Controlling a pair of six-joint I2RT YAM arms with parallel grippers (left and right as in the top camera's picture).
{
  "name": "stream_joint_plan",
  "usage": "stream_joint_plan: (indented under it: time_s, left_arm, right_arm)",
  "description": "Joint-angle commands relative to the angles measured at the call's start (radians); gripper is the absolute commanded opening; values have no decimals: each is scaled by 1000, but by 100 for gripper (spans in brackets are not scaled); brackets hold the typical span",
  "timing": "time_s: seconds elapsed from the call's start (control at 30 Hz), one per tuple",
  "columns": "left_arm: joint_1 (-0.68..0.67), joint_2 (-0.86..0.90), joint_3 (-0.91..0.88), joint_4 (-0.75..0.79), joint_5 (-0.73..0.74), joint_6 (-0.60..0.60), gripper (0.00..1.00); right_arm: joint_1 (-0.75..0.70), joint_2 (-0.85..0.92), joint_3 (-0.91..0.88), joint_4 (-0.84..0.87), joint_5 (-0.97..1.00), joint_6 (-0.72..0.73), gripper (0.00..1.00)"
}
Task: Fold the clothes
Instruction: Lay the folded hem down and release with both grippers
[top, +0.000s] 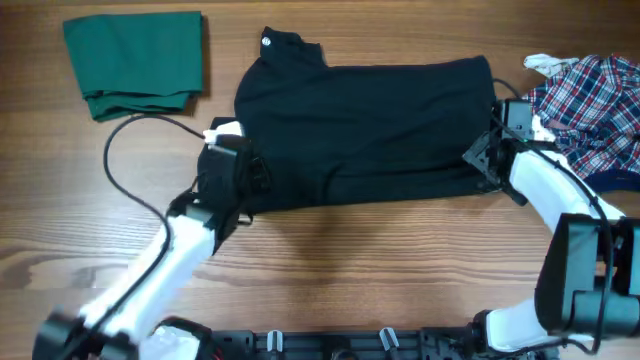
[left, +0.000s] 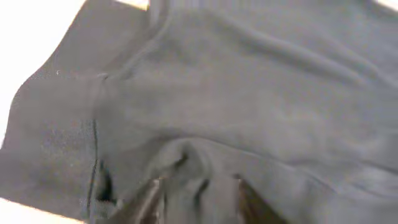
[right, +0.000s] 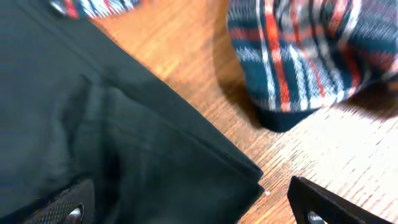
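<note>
The clothes are a black polo shirt (top: 370, 130) lying folded across the middle of the table, collar (top: 290, 45) at the far left. My left gripper (top: 245, 170) sits at its left edge. In the left wrist view the fingers (left: 149, 199) stand apart with a raised ridge of black fabric (left: 249, 93) between them, and the gripper (left: 199, 202) is open. My right gripper (top: 485, 155) is at the shirt's right edge. Its jaws (right: 193, 208) are wide open around the shirt's corner (right: 93, 124), which rests on the wood.
A folded green garment (top: 135, 60) lies at the far left. A red-white-blue plaid shirt (top: 590, 95) is heaped at the right edge, close beside my right gripper and visible as plaid fabric (right: 298, 56). A black cable (top: 130, 150) loops left of my left arm. Bare wooden table (top: 380, 260) lies in front.
</note>
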Motion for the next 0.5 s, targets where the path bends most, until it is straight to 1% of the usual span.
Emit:
stream_joint_plan:
  time_s: [0.0,0.03,0.07,0.1,0.13,0.17,0.23,0.3,0.47]
  left_arm:
    - [-6,-101,5,-91,21,11,67]
    - [-8,-114,5,-121,48,11,67]
    - [-12,-126,5,-162,109,11,67]
    - [-24,-130,5,-199,188,11,66]
    - [-34,-126,5,-224,232,11,66]
    - [-46,-114,5,-246,249,10,65]
    - [-58,-75,5,-267,236,3,68]
    - [-53,-9,5,-250,232,-1,73]
    - [-29,141,5,-151,206,0,74]
  right_arm:
    - [-4,-80,58,-40,-29,-38,100]
    - [-4,-94,65,-52,-54,-39,100]
    - [-4,-118,71,-62,-119,-71,100]
    - [-4,-143,71,-62,-216,-124,100]
    - [-4,-156,71,-64,-295,-157,100]
    - [-4,-167,71,-64,-407,-196,100]
    - [-4,-172,71,-68,-561,-253,100]
    - [-4,-172,71,-104,-574,-254,100]
    - [-4,-172,71,-145,-570,-271,100]
